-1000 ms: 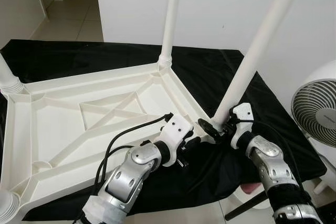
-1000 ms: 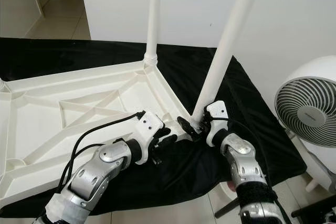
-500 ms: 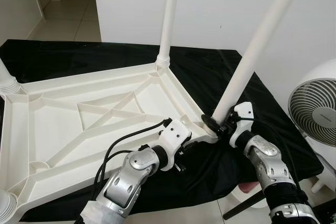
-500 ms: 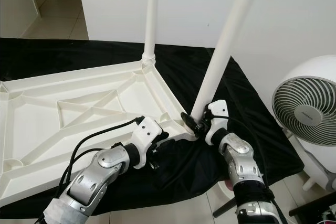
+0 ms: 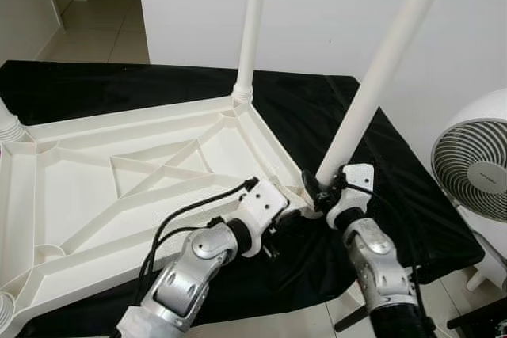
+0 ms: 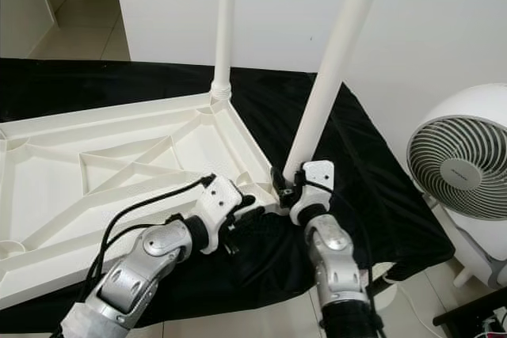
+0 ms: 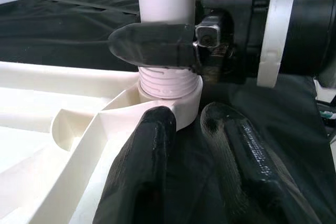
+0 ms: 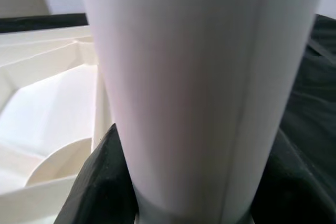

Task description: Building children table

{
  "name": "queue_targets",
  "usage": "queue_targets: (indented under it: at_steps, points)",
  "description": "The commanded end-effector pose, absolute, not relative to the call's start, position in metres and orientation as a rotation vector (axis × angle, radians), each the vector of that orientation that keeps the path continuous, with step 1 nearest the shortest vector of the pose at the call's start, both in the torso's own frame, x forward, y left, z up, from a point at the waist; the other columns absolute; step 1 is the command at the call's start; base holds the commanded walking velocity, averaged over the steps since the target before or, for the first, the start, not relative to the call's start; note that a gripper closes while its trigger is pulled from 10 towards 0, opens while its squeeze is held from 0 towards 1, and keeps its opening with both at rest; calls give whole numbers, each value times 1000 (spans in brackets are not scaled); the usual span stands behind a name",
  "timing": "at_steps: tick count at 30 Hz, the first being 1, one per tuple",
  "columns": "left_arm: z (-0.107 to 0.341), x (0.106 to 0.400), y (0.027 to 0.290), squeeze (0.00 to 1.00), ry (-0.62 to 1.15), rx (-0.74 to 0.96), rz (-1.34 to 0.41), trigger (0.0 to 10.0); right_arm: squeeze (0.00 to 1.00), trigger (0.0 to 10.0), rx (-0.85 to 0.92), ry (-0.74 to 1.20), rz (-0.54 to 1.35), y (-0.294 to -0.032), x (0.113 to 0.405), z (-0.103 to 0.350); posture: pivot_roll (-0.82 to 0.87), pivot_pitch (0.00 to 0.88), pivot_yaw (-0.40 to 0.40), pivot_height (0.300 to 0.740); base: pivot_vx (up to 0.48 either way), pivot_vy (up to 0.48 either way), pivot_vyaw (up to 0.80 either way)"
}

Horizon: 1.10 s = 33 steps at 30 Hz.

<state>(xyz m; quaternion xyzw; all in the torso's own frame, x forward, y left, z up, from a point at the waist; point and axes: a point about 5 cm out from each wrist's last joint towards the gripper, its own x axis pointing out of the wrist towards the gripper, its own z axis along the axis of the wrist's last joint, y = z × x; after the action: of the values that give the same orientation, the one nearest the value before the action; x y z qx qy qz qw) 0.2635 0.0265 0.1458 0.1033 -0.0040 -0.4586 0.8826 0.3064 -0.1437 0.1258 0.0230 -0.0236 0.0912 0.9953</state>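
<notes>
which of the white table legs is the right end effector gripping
The upright white plastic leg at the near right corner of the upturned white plastic tabletop. The right end effector clamps its base; the upright far leg is untouched.

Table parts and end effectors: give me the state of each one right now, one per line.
Tabletop: upside down on the black cloth, ribbed underside up.
Far leg: upright, seated in its corner socket.
Near leg: upright, threaded end in the near corner socket.
Right end effector: shut on the near leg's base.
Left end effector: fingers apart, at the corner below the socket.
Fan: beside the table; spinning or not, cannot tell.
</notes>
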Motion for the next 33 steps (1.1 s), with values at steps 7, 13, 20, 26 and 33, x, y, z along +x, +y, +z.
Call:
queue_targets:
  at_steps: [7, 13, 20, 26, 33]
  points:
    - [142, 258, 24, 0, -7, 224, -991, 10000, 0, 0, 117, 108, -4, -135, 298, 101, 7, 24, -78, 740, 0, 0, 0]
    - [142, 260, 28, 0, -8, 216, -973, 10000, 0, 2471, 120, 106, 41, -117, 293, 107, 8, 19, -82, 740, 0, 0, 0]
    - [143, 266, 33, 0, -10, 219, -956, 10000, 1000, 10000, 135, 69, 118, -120, 293, 110, 8, 4, -80, 740, 0, 0, 0]
    - [145, 267, 32, 0, -18, 217, -962, 10000, 1000, 10000, 67, 26, 189, -135, 300, 118, 3, 0, -80, 740, 0, 0, 0]
    - [148, 270, 30, 0, -30, 221, -970, 10000, 0, 10000, -41, -5, 385, -159, 306, 129, 2, 0, -81, 740, 0, 0, 0]
